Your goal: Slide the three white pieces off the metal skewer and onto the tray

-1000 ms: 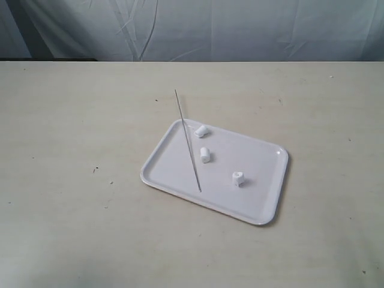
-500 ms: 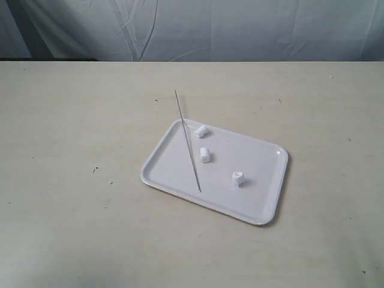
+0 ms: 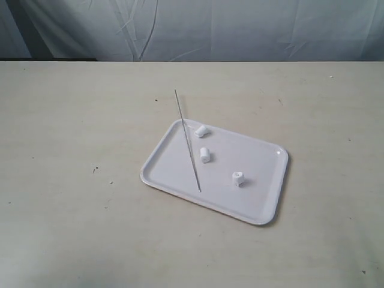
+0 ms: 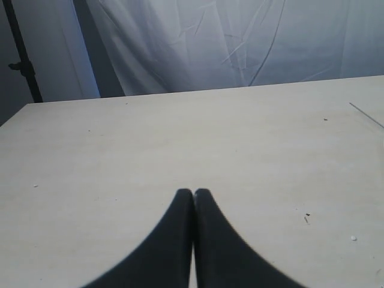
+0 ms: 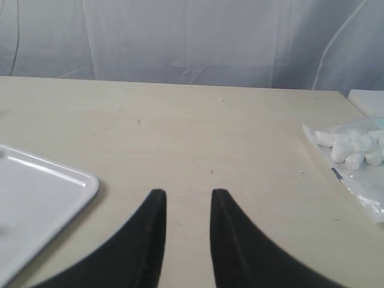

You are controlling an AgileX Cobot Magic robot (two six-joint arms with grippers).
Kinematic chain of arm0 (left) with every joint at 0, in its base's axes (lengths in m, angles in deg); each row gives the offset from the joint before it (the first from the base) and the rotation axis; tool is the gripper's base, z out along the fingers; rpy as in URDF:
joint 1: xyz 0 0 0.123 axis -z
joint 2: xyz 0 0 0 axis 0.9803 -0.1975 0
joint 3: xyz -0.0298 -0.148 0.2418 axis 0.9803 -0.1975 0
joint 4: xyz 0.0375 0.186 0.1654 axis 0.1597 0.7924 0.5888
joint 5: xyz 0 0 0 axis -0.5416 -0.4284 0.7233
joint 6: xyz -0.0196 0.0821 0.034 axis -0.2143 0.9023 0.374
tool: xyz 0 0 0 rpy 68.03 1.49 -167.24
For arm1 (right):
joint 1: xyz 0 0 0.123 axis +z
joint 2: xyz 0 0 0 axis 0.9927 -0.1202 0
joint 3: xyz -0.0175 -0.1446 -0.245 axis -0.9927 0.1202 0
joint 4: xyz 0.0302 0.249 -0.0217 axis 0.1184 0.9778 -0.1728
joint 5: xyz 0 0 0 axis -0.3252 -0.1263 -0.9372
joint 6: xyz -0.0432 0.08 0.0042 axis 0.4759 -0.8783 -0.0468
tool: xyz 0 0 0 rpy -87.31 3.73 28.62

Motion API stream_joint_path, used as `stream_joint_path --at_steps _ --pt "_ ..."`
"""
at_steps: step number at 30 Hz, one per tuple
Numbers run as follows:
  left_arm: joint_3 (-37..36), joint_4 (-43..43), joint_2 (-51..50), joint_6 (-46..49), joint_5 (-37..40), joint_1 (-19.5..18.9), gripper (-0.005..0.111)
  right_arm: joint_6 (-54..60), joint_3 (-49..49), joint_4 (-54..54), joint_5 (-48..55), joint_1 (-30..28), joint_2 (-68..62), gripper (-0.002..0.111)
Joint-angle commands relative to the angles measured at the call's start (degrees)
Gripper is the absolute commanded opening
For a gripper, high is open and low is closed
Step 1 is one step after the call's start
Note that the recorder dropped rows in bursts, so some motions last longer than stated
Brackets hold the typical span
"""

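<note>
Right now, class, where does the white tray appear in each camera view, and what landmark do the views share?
Exterior view: the tray lies mid-table, three white pieces on it.
Left wrist view: not in it.
Right wrist view: one rounded corner shows, beside the open right tool.
Shared landmark: the white curtain behind the table.

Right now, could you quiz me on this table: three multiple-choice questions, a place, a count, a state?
1. How does the metal skewer lie relative to the tray? A) wholly inside it B) crossing its rim, one end sticking out C) wholly off it
2. How many white pieces lie on the tray? A) one B) three C) six
3. The left gripper is: A) shut, empty B) wide open C) clamped on a piece
Answers: 1 B, one end pokes past the rim. 2 B, three lie loose beside the skewer. 3 A, fingertips touch, nothing between.
</note>
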Motion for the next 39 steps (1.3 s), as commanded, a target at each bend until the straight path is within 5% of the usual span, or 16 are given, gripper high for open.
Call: stream_joint_path --at_steps 1,5,9,39 --pt "-0.29 -0.64 0.38 -0.27 -0.79 -0.35 0.000 0.32 0.12 -1.86 -0.67 -0.41 0.36 0.026" --pt "-0.29 -0.67 0.38 -0.27 -0.83 -0.35 0.000 0.32 0.12 1.34 -0.67 -0.41 0.36 0.025" --pt "-0.29 -0.67 0.38 -0.27 -0.83 -0.35 0.000 0.15 0.12 2.06 0.62 -0.41 0.36 0.000" --pt "-0.29 -0.69 0.38 -0.16 -0.83 -0.35 0.000 0.23 0.12 0.54 2.43 -0.41 0.36 -0.001"
